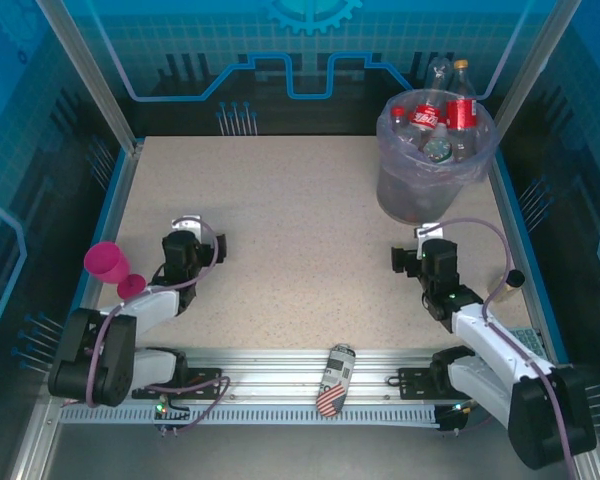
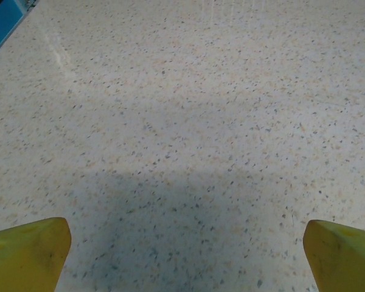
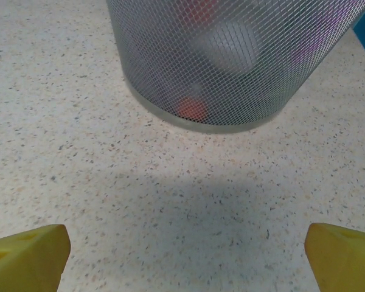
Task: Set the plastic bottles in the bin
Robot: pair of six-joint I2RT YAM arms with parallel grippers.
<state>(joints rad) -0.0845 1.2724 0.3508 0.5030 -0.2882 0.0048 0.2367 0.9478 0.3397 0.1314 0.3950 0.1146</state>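
Plastic bottles (image 1: 435, 120), red-labelled, fill the round mesh-walled bin (image 3: 170, 61) just ahead of the right gripper (image 3: 185, 258); we see it and the left gripper (image 2: 185, 258) spread wide, empty.

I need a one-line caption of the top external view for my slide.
Plastic bottles piled in the lined bin at the table's far right corner, left gripper and right gripper open.

The left arm (image 1: 145, 305) and right arm (image 1: 485, 345) are showing black and white parts, looping pale purple cables (image 1: 480, 221) and yellow fingertips (image 2: 27, 252).
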